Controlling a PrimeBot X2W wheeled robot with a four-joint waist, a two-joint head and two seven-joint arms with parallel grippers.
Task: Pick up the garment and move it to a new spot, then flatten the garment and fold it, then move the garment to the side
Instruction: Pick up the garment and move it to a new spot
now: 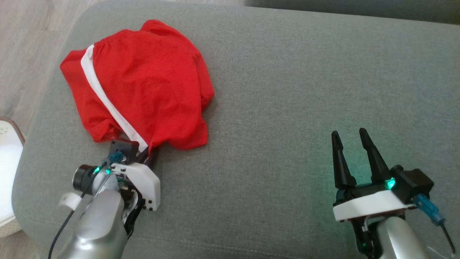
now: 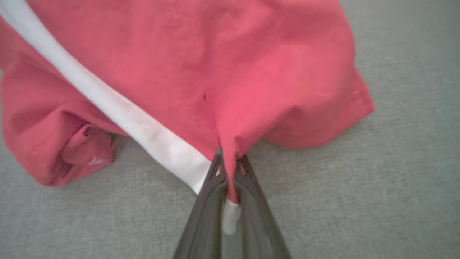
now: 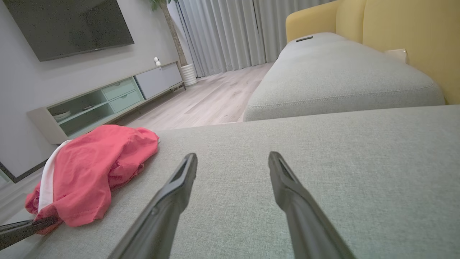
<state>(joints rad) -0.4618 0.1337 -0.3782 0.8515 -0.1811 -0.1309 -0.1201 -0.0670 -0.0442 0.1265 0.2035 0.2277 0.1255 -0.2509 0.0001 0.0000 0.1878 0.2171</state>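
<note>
The garment [image 1: 143, 82], red with a white stripe [image 1: 97, 86], lies crumpled in a heap on the grey cushion [image 1: 287, 90], toward its left side and close to the edge where the floor [image 1: 21, 43] shows. The left gripper [image 2: 228, 158] is clamped on the garment's near hem, just beside the lower end of the stripe. In the left wrist view its two fingers [image 2: 205, 212] stand pressed close together, with a narrow fold of red cloth ending in a white tip pinched between them. From that grip the rest of the garment spreads away beyond the fingertips, up and to both sides, and it rests loosely on the cushion; a rolled hem bulges at the left of that view. In the head view the fingertips are hidden under the garment's edge, with the wrist just behind it. The right gripper [image 1: 349, 132] hangs over bare cushion well to the right of the garment, its fingers spread apart with nothing between them. In the right wrist view the garment lies far off to the left of those spread fingers, and a dark finger of the left gripper meets its lower edge.
</note>
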